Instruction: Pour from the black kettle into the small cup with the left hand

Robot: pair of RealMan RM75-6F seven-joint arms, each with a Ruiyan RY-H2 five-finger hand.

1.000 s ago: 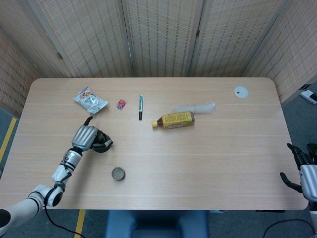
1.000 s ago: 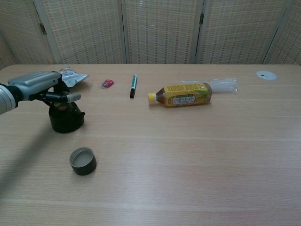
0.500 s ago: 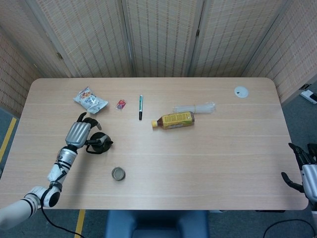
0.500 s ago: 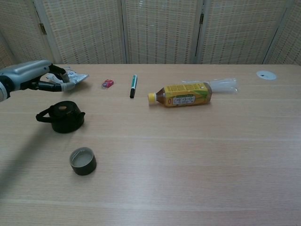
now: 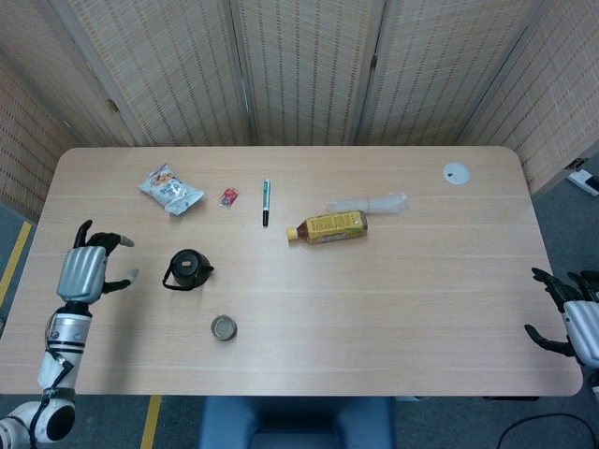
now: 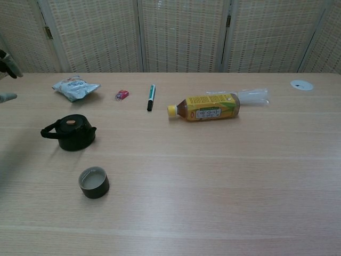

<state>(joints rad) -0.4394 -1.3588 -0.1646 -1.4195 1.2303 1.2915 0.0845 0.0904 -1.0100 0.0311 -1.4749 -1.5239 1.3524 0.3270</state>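
- The black kettle [image 5: 188, 269] stands upright on the table's [image 5: 393, 309] left part, with the small cup [image 5: 223, 327] near it toward the front edge, not touching.
- The left hand [image 5: 86, 270] hovers apart from the kettle near the left edge, fingers spread, holding nothing.
- The right hand [image 5: 573, 318] sits off the front right corner, fingers apart and empty.
- A snack packet [image 5: 170, 189], a red wrapper [image 5: 227, 196], a pen [image 5: 266, 202], a lying yellow bottle [image 5: 328, 226] and a clear bag [image 5: 370, 203] lie farther back.
- Bare wood lies between kettle and cup.
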